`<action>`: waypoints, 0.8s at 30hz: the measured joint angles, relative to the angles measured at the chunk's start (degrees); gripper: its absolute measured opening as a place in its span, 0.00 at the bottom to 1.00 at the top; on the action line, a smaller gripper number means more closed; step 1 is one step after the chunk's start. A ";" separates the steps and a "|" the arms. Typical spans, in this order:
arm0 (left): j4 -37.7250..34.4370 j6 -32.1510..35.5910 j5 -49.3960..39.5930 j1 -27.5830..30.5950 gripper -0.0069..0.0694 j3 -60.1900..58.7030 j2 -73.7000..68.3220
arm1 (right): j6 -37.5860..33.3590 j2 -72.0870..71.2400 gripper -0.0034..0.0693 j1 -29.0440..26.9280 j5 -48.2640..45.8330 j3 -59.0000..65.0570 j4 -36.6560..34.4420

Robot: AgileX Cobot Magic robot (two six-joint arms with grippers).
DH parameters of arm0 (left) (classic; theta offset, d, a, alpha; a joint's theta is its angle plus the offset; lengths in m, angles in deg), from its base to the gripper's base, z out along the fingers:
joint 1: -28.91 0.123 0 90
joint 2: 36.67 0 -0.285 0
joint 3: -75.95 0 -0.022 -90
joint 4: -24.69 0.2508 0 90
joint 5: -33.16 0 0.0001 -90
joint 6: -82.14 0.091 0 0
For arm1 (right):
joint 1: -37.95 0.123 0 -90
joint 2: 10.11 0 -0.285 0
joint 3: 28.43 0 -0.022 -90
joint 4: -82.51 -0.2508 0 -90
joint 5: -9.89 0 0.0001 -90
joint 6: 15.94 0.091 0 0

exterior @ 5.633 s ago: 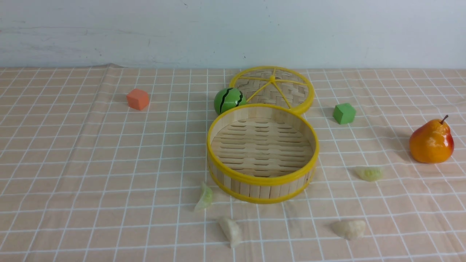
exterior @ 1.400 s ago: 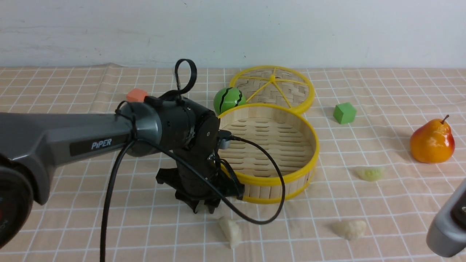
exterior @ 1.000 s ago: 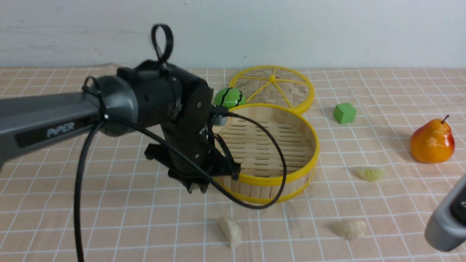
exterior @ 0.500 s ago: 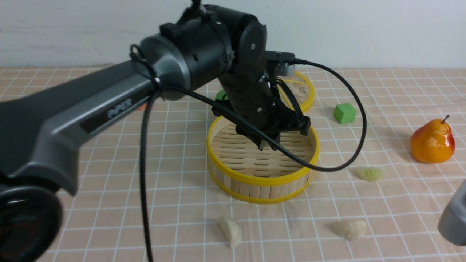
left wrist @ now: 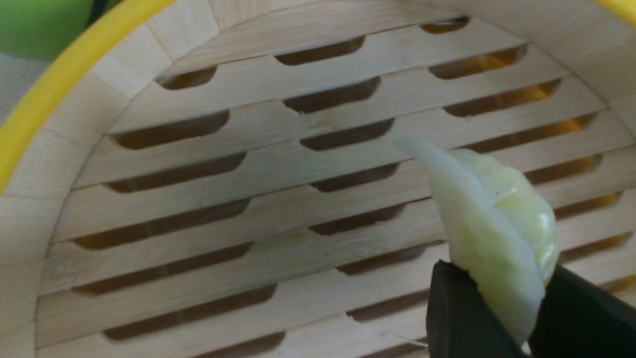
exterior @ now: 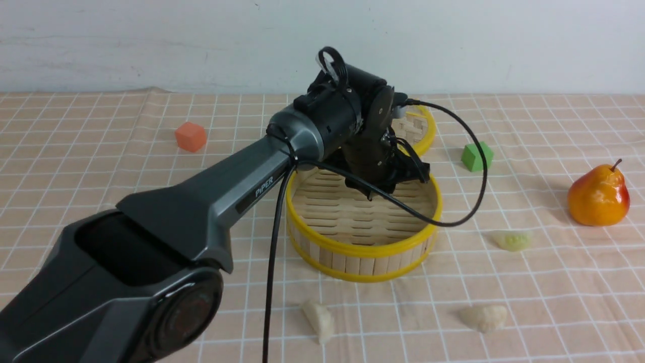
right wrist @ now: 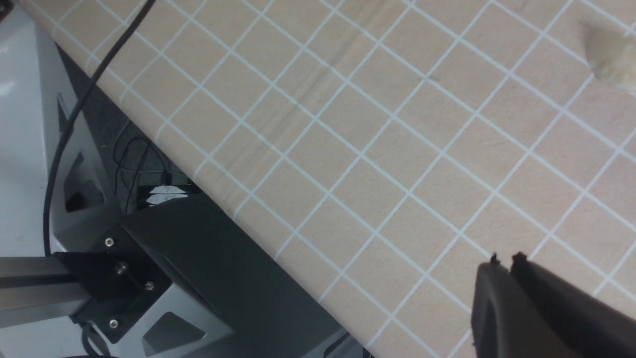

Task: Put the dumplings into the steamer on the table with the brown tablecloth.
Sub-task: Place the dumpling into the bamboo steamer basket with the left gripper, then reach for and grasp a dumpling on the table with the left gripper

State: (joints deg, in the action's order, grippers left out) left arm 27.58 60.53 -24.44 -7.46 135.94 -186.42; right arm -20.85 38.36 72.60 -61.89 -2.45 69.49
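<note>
Shifted from lower left of the steamer (exterior: pixel 363 262) to frame centre over its floor, left hand (left wrist: pixel 502 298) is pinched on the green dumpling (left wrist: pixel 497 223); released high, it could be bounced out.

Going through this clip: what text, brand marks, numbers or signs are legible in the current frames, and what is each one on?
"PiPER": white lettering on the dark strip along the side of the left arm, seen in the front view.
No other words, numbers or signs can be read in the front view or in either wrist view.
</note>
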 joint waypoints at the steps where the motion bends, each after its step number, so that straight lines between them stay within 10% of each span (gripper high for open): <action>1: 0.08 -0.13 0.56 0.10 0.38 0.00 -0.33 | 0.00 -0.05 0.09 0.00 -0.05 0.00 0.32; 11: -0.36 -0.52 -3.52 0.21 0.88 0.00 5.99 | 0.00 -0.05 0.10 0.00 -0.19 0.00 1.78; 24: 2.49 5.33 -13.79 0.11 0.78 -14.39 33.07 | -1.46 -0.05 0.13 0.00 8.07 0.00 2.66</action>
State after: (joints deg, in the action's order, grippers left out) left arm 30.07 65.86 -38.23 -7.35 121.55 -153.36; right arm -22.31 38.31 72.60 -53.82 -2.45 72.15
